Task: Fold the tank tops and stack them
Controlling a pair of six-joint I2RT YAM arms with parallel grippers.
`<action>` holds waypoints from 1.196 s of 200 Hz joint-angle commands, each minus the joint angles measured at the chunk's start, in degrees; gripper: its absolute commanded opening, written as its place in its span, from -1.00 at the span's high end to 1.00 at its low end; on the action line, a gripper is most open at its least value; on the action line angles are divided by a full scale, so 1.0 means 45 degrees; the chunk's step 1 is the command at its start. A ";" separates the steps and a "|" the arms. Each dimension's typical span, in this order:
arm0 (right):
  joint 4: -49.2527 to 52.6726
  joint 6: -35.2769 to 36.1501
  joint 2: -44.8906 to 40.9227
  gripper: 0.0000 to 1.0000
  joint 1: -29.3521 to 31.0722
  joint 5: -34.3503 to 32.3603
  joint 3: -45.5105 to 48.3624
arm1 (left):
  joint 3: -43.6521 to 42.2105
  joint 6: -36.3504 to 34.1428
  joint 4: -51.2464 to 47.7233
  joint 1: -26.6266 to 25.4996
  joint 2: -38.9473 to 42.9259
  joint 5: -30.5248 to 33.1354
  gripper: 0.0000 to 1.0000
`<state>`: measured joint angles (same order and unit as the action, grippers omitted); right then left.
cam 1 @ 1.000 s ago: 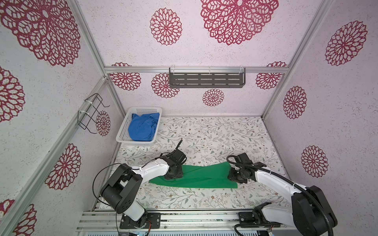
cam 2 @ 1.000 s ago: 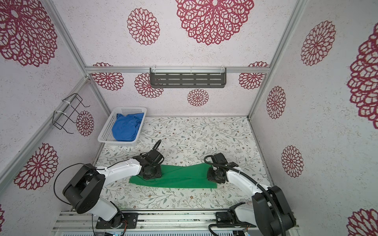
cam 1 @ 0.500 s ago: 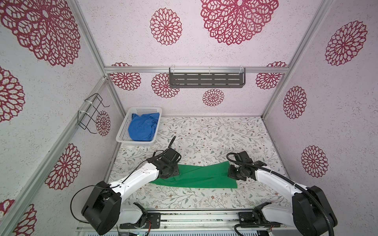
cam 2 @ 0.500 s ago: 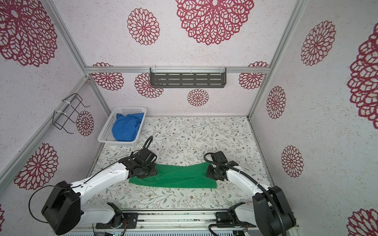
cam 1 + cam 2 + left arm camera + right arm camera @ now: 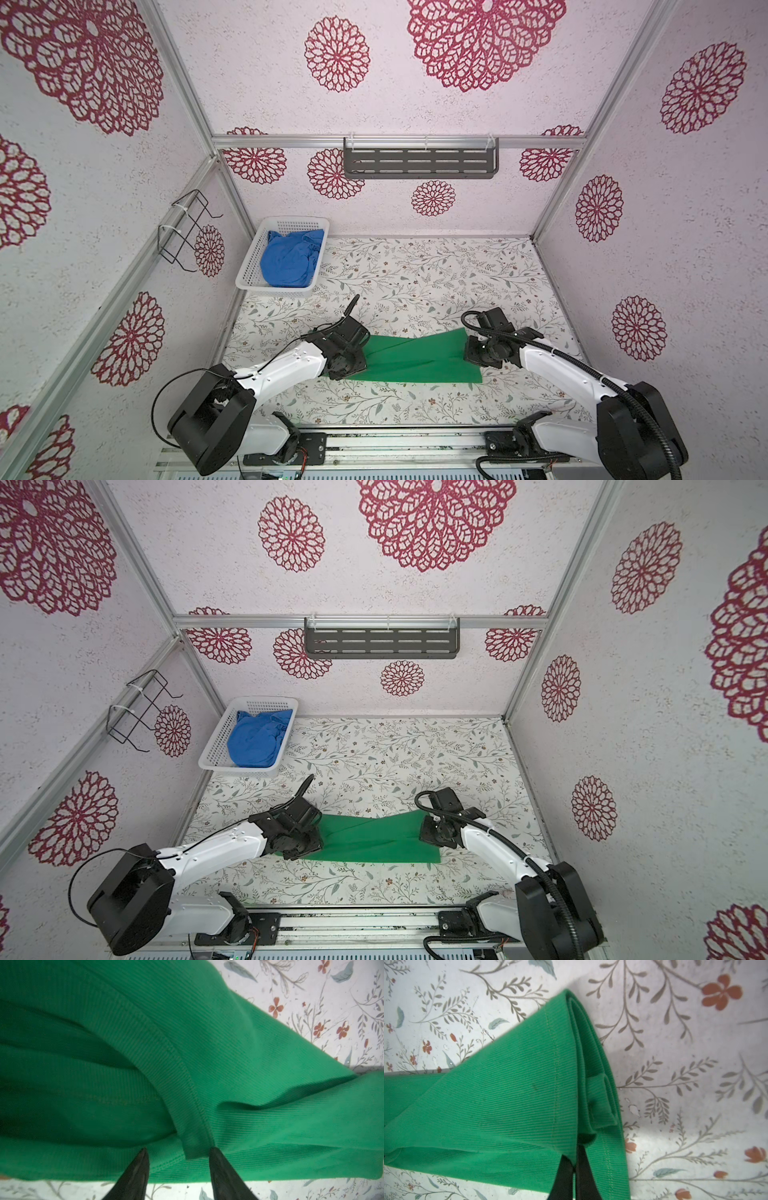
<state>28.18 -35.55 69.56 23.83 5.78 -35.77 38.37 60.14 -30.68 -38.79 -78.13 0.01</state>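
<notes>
Bridging both end effectors (image 5: 177,1149) (image 5: 574,1152): green tank top (image 5: 415,361)

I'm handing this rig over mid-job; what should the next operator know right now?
The left gripper is open, astride a hem of the green tank top.
The right gripper is shut on that top's opposite end.
The green tank top lies on the table as a long, layered strip; the blue tank top sits crumpled in the white basket.
Done: green folded lengthwise.
Left: finish the green fold, fold the blue, stack both.
</notes>
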 commanded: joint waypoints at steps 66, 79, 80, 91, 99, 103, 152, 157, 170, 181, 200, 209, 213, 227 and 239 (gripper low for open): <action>0.0469 0.0214 -0.0301 1.00 0.0044 -0.0454 -0.0502 | 0.0530 0.0158 0.1036 -0.0160 -0.0685 -0.0466 0.48; 0.0637 0.0281 -0.0311 1.00 0.0038 -0.0502 -0.0650 | 0.0781 0.0012 0.0826 -0.0151 -0.0747 -0.0442 0.60; 0.0653 0.0282 -0.0306 1.00 0.0046 -0.0503 -0.0667 | 0.0815 -0.0006 0.0794 -0.0151 -0.0755 -0.0437 0.61; 0.0868 0.0355 -0.0355 1.00 0.0053 -0.0561 -0.0823 | 0.1070 -0.0171 0.0464 -0.0160 -0.0730 -0.0393 0.73; 0.1024 0.0413 -0.0398 1.00 0.0051 -0.0600 -0.0958 | 0.1268 -0.0322 0.0244 -0.0151 -0.0662 -0.0335 0.81; 0.1100 0.0445 -0.0414 1.00 0.0039 -0.0618 -0.1046 | 0.1370 -0.0429 0.0112 -0.0132 -0.0623 -0.0291 0.84; 0.1931 0.1136 0.0123 1.00 0.0025 -0.1055 -0.2566 | 0.2860 -0.2001 -0.1311 0.0692 -0.0617 -0.0266 1.00; 0.1985 0.1225 0.0242 1.00 0.0012 -0.1088 -0.2759 | 0.3072 -0.2257 -0.1466 0.0846 -0.0699 -0.0288 1.00; 0.2123 0.1497 0.0594 1.00 -0.0051 -0.1218 -0.3318 | 0.3694 -0.2946 -0.1914 0.1281 -0.0972 -0.0328 1.00; 0.2246 0.1769 0.0921 1.00 -0.0125 -0.1327 -0.3806 | 0.4197 -0.3498 -0.2122 0.1665 -0.1263 -0.0293 1.00; 0.2311 0.2292 0.1612 1.00 -0.0347 -0.1527 -0.4656 | 0.5062 -0.4345 -0.2303 0.2355 -0.1906 -0.0445 1.00; 0.2293 0.2524 0.2001 1.00 -0.0475 -0.1540 -0.5068 | 0.5512 -0.4692 -0.2360 0.2663 -0.2267 -0.0495 1.00; 0.2274 0.2624 0.2178 1.00 -0.0529 -0.1539 -0.5244 | 0.5718 -0.4880 -0.2398 0.2757 -0.2488 -0.0517 1.00; 0.2164 0.2953 0.2813 1.00 -0.0676 -0.1596 -0.5839 | 0.6402 -0.5368 -0.2440 0.3124 -0.3153 -0.0566 1.00; 0.1988 0.3179 0.3323 1.00 -0.0779 -0.1680 -0.6327 | 0.6962 -0.5728 -0.2466 0.3376 -0.3714 -0.0592 1.00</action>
<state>36.93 -25.45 81.25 21.50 0.62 -59.64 65.34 40.64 -40.03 -25.85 -90.89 -2.37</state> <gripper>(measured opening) 0.048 0.039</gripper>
